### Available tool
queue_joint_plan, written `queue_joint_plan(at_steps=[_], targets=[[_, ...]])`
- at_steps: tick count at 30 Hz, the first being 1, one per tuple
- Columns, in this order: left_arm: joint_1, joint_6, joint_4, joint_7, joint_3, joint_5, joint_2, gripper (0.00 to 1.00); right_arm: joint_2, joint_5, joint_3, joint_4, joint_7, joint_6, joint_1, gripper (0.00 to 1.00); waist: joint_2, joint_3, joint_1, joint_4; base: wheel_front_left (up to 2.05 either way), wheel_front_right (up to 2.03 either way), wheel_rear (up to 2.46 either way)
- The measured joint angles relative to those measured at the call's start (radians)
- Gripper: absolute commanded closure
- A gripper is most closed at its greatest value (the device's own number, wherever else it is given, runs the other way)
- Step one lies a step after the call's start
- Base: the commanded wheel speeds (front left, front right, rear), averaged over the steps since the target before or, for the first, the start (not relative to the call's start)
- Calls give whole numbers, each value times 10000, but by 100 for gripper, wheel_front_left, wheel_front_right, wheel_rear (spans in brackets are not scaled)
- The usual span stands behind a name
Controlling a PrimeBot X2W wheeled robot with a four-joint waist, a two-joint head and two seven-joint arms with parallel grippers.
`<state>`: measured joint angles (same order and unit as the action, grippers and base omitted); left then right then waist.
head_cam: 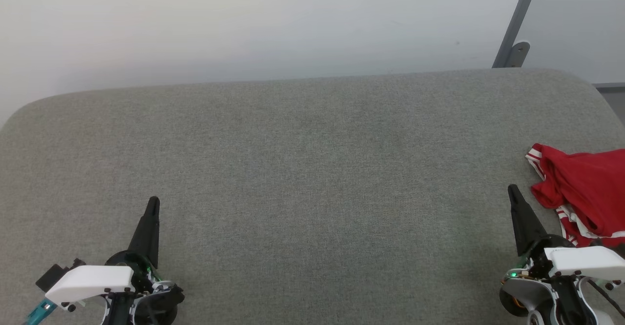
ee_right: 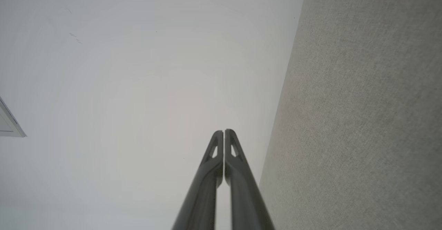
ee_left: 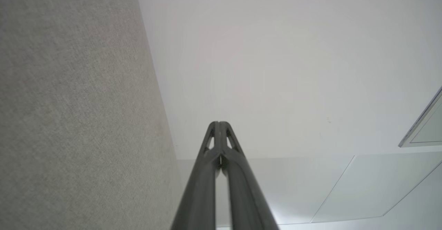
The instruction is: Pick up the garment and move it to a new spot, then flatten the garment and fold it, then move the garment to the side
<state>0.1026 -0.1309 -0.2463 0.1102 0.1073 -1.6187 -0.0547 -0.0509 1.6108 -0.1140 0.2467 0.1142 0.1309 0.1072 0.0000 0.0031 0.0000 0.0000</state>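
The garment [head_cam: 583, 191] is a crumpled red heap with red-and-white striped trim, lying at the right edge of the head view on the grey fabric surface [head_cam: 312, 178]. My right gripper [head_cam: 512, 189] stands just left of it, shut and holding nothing, its tip a short way from the cloth. My left gripper [head_cam: 154, 202] rests at the lower left, far from the garment, also shut on nothing. In the left wrist view the left gripper [ee_left: 218, 123] points at a pale wall with its fingers pressed together. The right gripper [ee_right: 223, 131] looks the same in the right wrist view.
A pale wall [head_cam: 273, 22] rises behind the surface's rounded far edge. A grey metal strut [head_cam: 515, 27] leans at the back right. The grey surface runs along the side of each wrist view [ee_left: 69, 102] [ee_right: 362, 119].
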Motion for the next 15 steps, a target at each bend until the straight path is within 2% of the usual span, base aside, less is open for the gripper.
queue_joint_plan(at_steps=[15], targets=[[1, 0, 0, 2, 15, 15, 12, 100, 0, 0, -2, -2, 0, 0, 0, 100, 0, 0, 0, 0, 0, 0, 0]])
